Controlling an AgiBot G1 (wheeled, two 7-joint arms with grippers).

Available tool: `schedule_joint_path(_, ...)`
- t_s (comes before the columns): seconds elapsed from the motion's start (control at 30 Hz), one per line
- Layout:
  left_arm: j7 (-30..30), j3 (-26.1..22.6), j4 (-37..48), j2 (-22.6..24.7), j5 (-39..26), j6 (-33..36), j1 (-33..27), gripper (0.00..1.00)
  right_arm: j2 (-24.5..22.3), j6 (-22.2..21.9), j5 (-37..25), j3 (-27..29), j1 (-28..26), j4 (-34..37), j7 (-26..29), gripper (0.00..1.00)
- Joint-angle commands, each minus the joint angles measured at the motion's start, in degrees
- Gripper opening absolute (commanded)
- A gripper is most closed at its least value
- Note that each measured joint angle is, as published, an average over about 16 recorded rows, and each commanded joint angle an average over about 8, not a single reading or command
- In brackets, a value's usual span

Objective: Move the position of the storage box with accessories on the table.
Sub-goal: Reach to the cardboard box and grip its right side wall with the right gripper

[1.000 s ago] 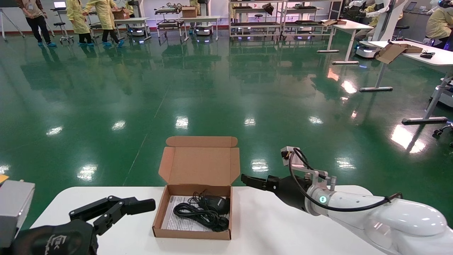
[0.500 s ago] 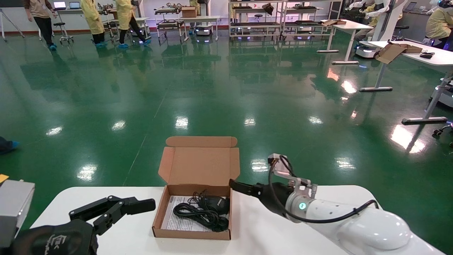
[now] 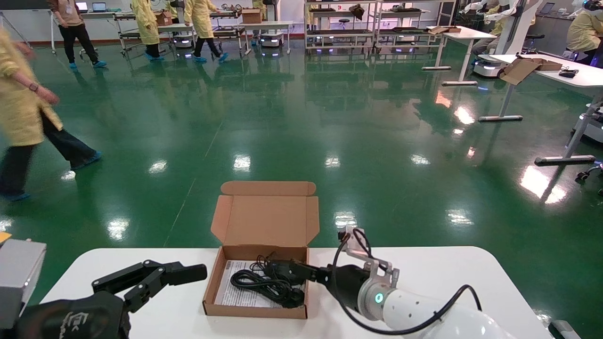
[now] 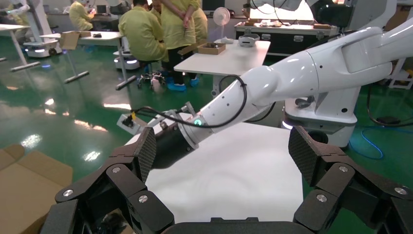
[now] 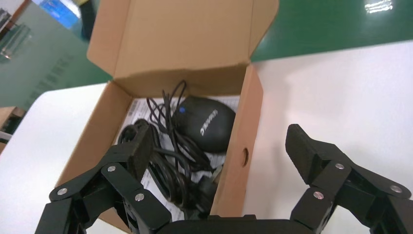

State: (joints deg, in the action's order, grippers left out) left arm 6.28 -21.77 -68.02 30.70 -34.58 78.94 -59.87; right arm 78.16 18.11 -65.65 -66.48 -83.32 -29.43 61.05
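- One second back, our right gripper (image 3: 282,268) was off to the right; now it straddles the right wall of the storage box (image 3: 256,308), fingers spread wide.
- Storage box sits mid-table (image 3: 424,268), touching the far edge; we look ready to pinch.
- Left gripper (image 3: 155,278) waits, spread, near the left edge.

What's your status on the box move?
Right gripper open, straddling the storage box right wall, not yet closed. Left gripper open, parked left of box. Power adapter and cable inside, lid up. Nothing blocking on the table.
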Motion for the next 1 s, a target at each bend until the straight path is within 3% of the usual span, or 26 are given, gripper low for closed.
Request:
schedule_joint_path(0.03,0.00,0.00,0.00,0.00,0.00,0.00,0.00,1.00,-0.03,-1.11,-0.20,-1.69,0.38,-0.92,1.75,1.00)
schedule_joint_path(0.5,0.00,0.00,0.00,0.00,0.00,0.00,0.00,1.00,-0.29,-6.24,-0.96,-9.62,1.15,-3.06,9.69,0.99)
schedule_joint_path(0.57,0.00,0.00,0.00,0.00,0.00,0.00,0.00,1.00,-0.32,-6.66,-1.05,-10.49,1.13,-3.21,10.50,0.83)
schedule_joint_path(0.77,0.00,0.00,0.00,0.00,0.00,0.00,0.00,1.00,-0.40,-7.76,-1.35,-12.78,0.90,-3.64,12.59,0.09)
schedule_joint_path(0.83,0.00,0.00,0.00,0.00,0.00,0.00,0.00,1.00,-0.42,-8.09,-1.38,-13.39,0.79,-3.80,13.20,0.00)
schedule_joint_path(1.0,0.00,0.00,0.00,0.00,0.00,0.00,0.00,1.00,-0.48,-8.75,-1.41,-14.70,0.55,-4.14,14.48,0.00)
